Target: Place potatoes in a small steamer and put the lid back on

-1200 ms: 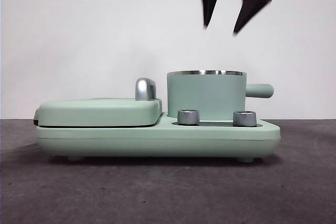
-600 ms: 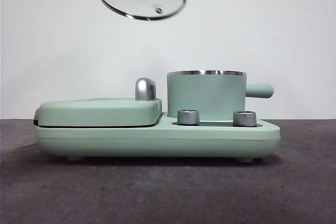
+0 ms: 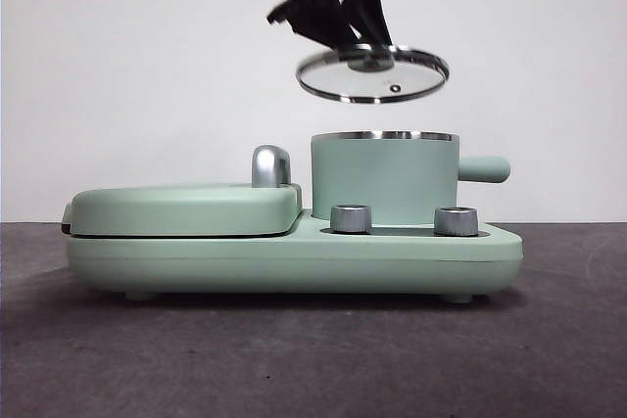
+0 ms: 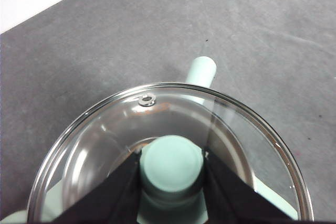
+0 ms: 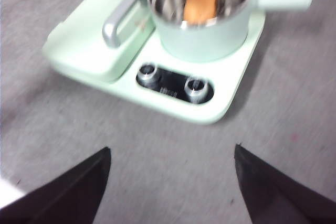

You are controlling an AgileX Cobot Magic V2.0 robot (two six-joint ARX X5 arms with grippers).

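The mint-green small steamer (image 3: 384, 177) stands on the right of the cooker base, its side handle pointing right. The orange-brown potato (image 5: 201, 1) lies inside the steamer (image 5: 202, 14), seen in the right wrist view. My left gripper (image 3: 364, 54) is shut on the mint-green knob (image 4: 171, 162) of the glass lid (image 3: 372, 73). It holds the lid a little above the steamer's rim, slightly left of centre. The lid (image 4: 173, 145) fills the left wrist view. My right gripper (image 5: 170, 171) is open and empty, high above the table in front of the cooker.
The flat mint-green griddle (image 3: 186, 207) with a chrome handle (image 3: 270, 165) takes the left of the cooker base (image 3: 294, 254). Two steel dials (image 3: 351, 218) sit on the front. Grey table surface surrounds the cooker.
The lid has moved right and down, from the upper left to just above the steamer. The open right gripper seen a second ago has left the front view.
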